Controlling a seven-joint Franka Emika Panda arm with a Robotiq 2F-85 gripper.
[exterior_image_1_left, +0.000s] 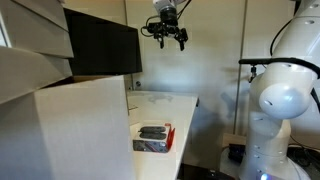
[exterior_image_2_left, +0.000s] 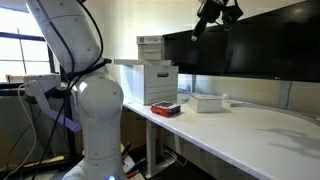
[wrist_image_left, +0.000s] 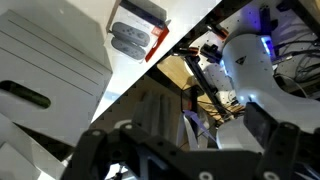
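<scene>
My gripper (exterior_image_1_left: 168, 32) hangs high in the air above the white desk (exterior_image_1_left: 168, 104), far from anything on it, and it also shows near the top of the monitor in an exterior view (exterior_image_2_left: 215, 14). Its jaws stand open with nothing between them. In the wrist view the gripper (wrist_image_left: 200, 135) fills the bottom edge, dark and blurred. Nearest below it on the desk lies a red and white box with dark grey controllers pictured on it, seen too in the exterior views and from above in the wrist view.
A large dark monitor (exterior_image_1_left: 100, 48) (exterior_image_2_left: 255, 45) stands along the desk's back. White stacked boxes (exterior_image_2_left: 150, 68) (exterior_image_1_left: 70, 125) sit at one end, and a small white box (exterior_image_2_left: 205, 102) lies beside the red and white one. The robot's white base (exterior_image_1_left: 278, 164) (exterior_image_2_left: 88, 100) stands off the desk's edge.
</scene>
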